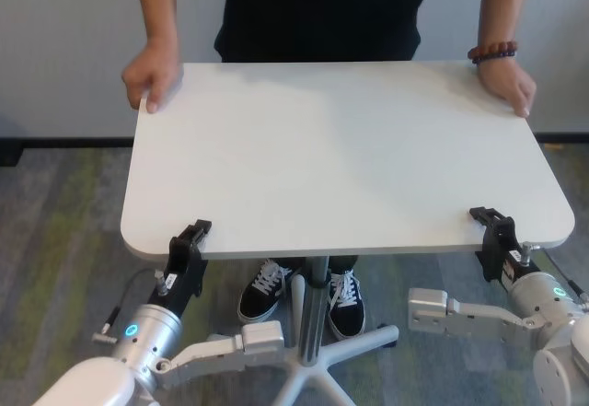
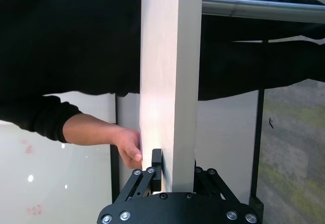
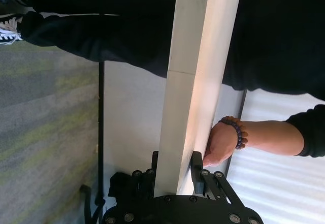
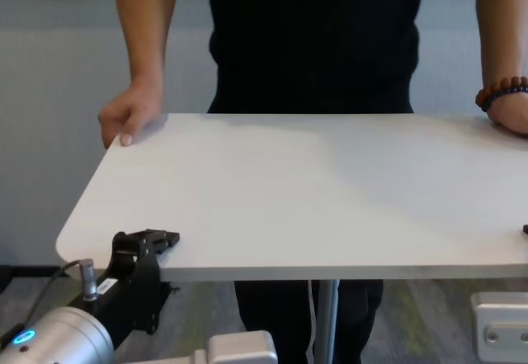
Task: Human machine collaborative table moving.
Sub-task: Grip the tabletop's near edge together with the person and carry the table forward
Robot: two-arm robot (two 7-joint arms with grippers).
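2 grippers and 2 human hands are on the white table (image 1: 350,157) right now. We see the left gripper (image 1: 194,234) clamped shut on the table's near edge close to its near-left corner, and the right gripper (image 1: 489,219) clamped shut on the same edge close to the near-right corner. In each wrist view the fingers pinch the tabletop from above and below. Across the table stands the human (image 1: 322,10) in a black shirt, 1 hand (image 1: 155,73) curled over the far-left corner, the other hand (image 1: 508,82), with a bead bracelet (image 1: 493,52), gripping the far-right corner. Below the tabletop the grey leg (image 1: 316,305) stands on grey carpet (image 1: 64,222), with black sneakers (image 1: 299,291) just beside it.
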